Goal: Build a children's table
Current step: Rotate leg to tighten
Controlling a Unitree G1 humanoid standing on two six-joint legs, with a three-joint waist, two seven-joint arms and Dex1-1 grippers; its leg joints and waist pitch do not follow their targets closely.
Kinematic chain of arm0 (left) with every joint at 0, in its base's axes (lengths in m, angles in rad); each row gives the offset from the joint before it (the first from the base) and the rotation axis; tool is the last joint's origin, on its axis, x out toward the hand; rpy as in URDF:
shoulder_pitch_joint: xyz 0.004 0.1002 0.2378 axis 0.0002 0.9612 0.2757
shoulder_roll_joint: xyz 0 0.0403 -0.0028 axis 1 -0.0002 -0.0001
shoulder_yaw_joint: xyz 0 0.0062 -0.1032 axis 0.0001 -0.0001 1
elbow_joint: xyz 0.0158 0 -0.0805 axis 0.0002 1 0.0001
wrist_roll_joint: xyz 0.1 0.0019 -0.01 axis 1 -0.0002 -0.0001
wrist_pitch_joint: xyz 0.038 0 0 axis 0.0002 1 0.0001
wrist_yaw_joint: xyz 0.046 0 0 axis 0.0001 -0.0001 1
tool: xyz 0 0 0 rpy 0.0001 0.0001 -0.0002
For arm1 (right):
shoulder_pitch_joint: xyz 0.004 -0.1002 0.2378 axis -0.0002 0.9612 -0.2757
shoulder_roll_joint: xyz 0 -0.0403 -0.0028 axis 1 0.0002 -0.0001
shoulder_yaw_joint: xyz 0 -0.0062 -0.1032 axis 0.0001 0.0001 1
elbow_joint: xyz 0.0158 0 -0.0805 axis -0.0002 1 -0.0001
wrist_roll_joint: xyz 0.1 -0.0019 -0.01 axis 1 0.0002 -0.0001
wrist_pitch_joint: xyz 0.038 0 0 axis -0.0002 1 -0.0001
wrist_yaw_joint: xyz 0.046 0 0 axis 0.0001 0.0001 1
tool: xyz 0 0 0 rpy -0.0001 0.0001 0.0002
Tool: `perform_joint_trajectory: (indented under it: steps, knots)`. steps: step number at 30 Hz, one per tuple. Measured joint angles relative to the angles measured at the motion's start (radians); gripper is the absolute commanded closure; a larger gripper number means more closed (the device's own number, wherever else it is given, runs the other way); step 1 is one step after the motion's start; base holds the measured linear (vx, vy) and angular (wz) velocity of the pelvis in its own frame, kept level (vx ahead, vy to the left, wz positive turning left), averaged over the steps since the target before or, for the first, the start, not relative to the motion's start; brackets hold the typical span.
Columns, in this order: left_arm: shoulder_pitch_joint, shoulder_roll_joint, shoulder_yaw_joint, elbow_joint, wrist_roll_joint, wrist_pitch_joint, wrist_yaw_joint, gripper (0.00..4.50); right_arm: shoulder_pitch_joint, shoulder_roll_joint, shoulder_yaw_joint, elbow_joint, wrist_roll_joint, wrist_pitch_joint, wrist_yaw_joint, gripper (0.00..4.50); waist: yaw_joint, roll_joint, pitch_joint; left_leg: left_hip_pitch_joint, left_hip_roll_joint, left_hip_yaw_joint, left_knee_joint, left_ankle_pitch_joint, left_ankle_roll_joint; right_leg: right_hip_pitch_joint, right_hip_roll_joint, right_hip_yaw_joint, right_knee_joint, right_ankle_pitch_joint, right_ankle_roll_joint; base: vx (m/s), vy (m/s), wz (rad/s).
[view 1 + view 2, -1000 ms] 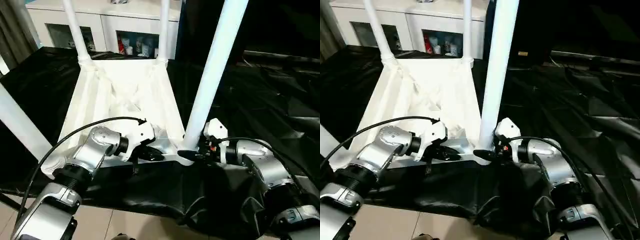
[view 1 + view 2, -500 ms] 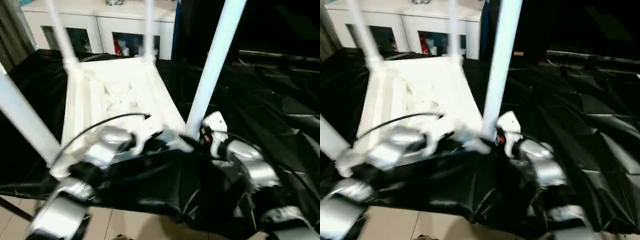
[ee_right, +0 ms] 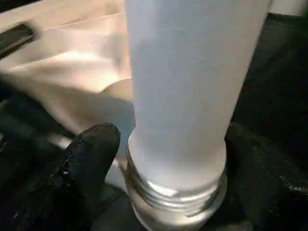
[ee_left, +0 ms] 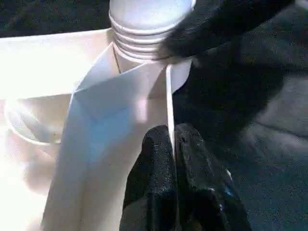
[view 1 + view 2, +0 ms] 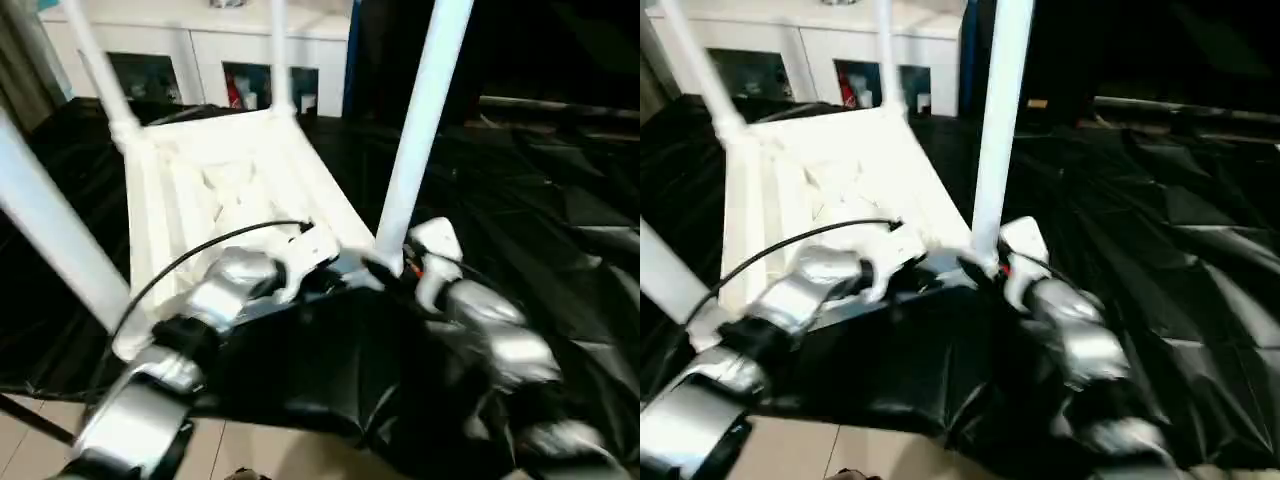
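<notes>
Black drape (image 5: 560, 190) over work table, wrinkled; white cabinet (image 5: 200, 50) behind with small items (image 5: 245, 90) on glass-fronted shelves; pale tiled floor (image 5: 250, 455) at near edge

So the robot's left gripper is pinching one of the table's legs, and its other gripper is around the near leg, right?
Not quite. In the left wrist view the left gripper pinches the tabletop thin edge wall, not a leg. The right gripper does stand around the near leg.
</notes>
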Motion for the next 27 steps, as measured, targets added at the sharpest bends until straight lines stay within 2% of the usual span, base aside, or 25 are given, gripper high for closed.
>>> perform_joint_trajectory:
  steps: [6,10,15,16,19,22,27]
  knots:
    - [0.064,0.078,-0.005,-0.119,-0.044,0.013,-0.154,4.50,0.019,-0.089,0.022,-0.032,0.051,-0.017,0.242,0.78,0.011,-0.001,0.001,-0.004,0.000,0.001,0.000,0.000,0.000,-0.003,0.000,-0.002,0.000,-0.004,-0.001,0.000,0.000,0.00]
    - [0.100,0.112,-0.008,-0.178,-0.062,0.015,-0.226,4.50,0.015,-0.136,0.040,-0.029,0.053,-0.025,0.359,0.78,0.030,-0.002,0.001,-0.005,0.001,0.002,0.000,0.000,0.000,-0.004,0.000,-0.002,0.001,-0.004,-0.001,0.000,0.000,0.00]
    - [0.120,0.140,-0.007,-0.205,-0.069,0.021,-0.235,4.50,-0.015,-0.153,0.065,-0.001,0.053,-0.025,0.406,0.78,0.031,-0.002,0.001,-0.004,0.002,0.003,0.001,0.000,0.000,-0.004,0.000,-0.002,0.002,-0.004,-0.002,0.000,0.000,0.00]
    - [0.121,0.140,-0.007,-0.207,-0.069,0.022,-0.235,4.50,-0.019,-0.152,0.066,0.001,0.053,-0.025,0.408,1.02,0.031,-0.002,0.001,-0.004,0.002,0.003,0.000,0.000,0.000,-0.004,0.000,-0.002,0.002,-0.004,-0.002,0.000,0.000,0.00]
    - [0.124,0.143,-0.005,-0.213,-0.069,0.026,-0.237,4.50,-0.024,-0.143,0.066,0.013,0.055,-0.025,0.426,1.15,0.030,-0.002,0.001,-0.004,0.002,0.003,0.001,0.000,0.000,-0.004,0.000,-0.002,0.002,-0.004,-0.002,0.000,0.000,0.00]
    - [0.126,0.145,-0.003,-0.215,-0.070,0.028,-0.241,4.50,-0.024,-0.132,0.066,0.013,0.056,-0.024,0.430,1.52,0.031,-0.002,0.001,-0.004,0.003,0.003,0.001,0.000,0.000,-0.005,0.000,-0.002,0.003,-0.004,-0.002,0.000,0.000,0.00]
    - [0.126,0.148,-0.003,-0.215,-0.071,0.029,-0.246,4.50,-0.024,-0.129,0.067,0.022,0.065,-0.024,0.441,1.77,0.032,-0.002,0.001,-0.005,0.003,0.003,0.001,0.000,0.000,-0.005,0.000,-0.002,0.003,-0.004,-0.002,0.000,0.000,0.00]
